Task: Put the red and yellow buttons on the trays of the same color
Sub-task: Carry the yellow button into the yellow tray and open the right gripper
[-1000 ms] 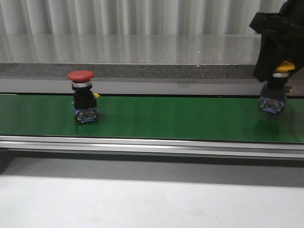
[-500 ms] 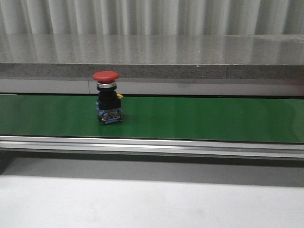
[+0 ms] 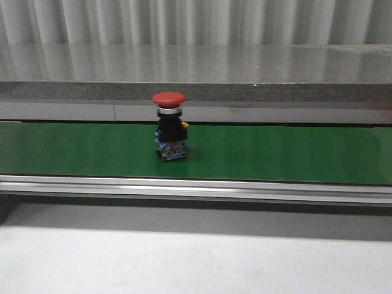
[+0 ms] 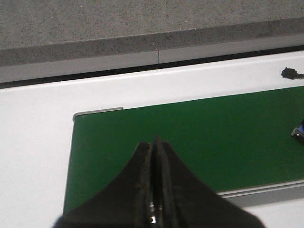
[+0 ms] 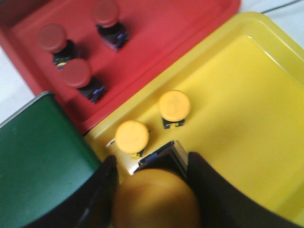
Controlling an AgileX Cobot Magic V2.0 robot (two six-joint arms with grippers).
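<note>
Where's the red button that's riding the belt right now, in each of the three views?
Front view: red button stands upright on the green belt, left of centre.
Left wrist view: only a small blue-and-grey corner at the belt's edge, possibly its base; cannot confirm.
Right wrist view: not in it; the red buttons there sit in the red tray.
Shared landmark: the green belt.

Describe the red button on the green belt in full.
The red button stands upright on the green belt, alone in the front view. It has a wide, domed, matte red cap, a silvery collar under it, a black body and a blue base block resting on the belt. A small yellow bit shows behind the body. No end effector touches it.
</note>
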